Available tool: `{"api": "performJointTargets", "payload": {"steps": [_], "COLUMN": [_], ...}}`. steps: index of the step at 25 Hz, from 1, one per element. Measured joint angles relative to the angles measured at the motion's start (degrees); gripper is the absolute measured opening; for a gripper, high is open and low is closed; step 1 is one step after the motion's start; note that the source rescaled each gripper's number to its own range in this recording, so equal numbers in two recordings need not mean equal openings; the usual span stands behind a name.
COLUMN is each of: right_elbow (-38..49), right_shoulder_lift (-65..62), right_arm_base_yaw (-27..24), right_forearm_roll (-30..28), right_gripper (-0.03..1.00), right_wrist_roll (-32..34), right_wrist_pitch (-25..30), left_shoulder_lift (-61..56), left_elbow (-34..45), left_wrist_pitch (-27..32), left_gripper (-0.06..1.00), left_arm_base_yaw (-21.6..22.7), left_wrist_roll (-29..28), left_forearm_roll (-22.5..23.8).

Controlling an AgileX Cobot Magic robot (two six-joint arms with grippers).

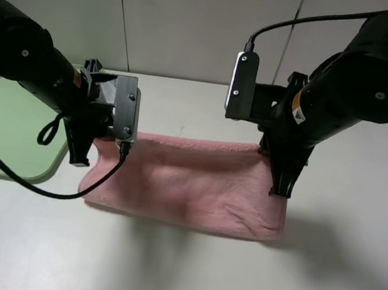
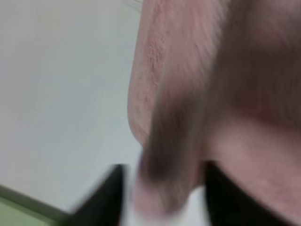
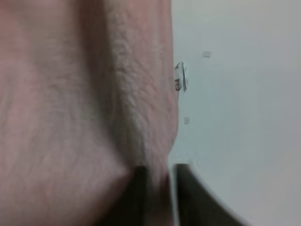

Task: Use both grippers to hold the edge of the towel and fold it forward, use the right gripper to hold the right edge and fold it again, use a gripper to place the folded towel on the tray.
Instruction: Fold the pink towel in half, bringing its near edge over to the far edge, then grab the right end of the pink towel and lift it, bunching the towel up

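My left gripper [image 1: 80,157] pinches the left end of the towel [image 1: 188,187]. My right gripper [image 1: 281,191] pinches its right end. Both point down.

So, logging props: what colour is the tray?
The tray is pale green; best in exterior high view.

Looks like a robotics lab bench. Told by the bare white tabletop [image 1: 348,280], the plain pale wall panels [image 1: 195,24] behind it, and a black cabled left arm [image 1: 20,51] and right arm [image 1: 374,83], each bearing a boxy camera unit [image 1: 243,83].
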Motion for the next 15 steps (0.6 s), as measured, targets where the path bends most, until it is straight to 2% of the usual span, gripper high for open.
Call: {"api": "performJointTargets", "payload": {"steps": [1, 2, 3, 5, 8, 15], "right_elbow": [0.0, 0.0, 0.0, 0.0, 0.0, 0.0], "right_shoulder_lift": [0.0, 0.0, 0.0, 0.0, 0.0, 0.0], "right_arm_base_yaw": [0.0, 0.0, -0.1, -0.2, -0.2, -0.2], "right_forearm_roll": [-0.3, -0.8, -2.0, -4.6, -6.3, -6.7], "right_gripper": [0.56, 0.74, 0.83, 0.94, 0.99, 1.0], "right_wrist_roll": [1.8, 3.8, 5.4, 8.5, 10.8, 11.3], "right_wrist_pitch": [-0.1, -0.1, -0.2, -0.3, -0.3, -0.5], "left_shoulder_lift": [0.0, 0.0, 0.0, 0.0, 0.0, -0.1], "left_elbow": [0.0, 0.0, 0.0, 0.0, 0.0, 0.0], "left_wrist_pitch": [0.0, -0.3, -1.0, -2.5, -2.9, -2.8], "left_gripper": [0.57, 0.71, 0.82, 0.93, 0.98, 1.0], "left_arm_base_yaw": [0.0, 0.1, 0.3, 0.8, 1.2, 1.2], "left_wrist_roll": [-1.0, -1.9, -2.9, -4.3, -4.8, -5.4], "left_forearm_roll": [0.1, 0.1, 0.1, 0.1, 0.1, 0.1]}}
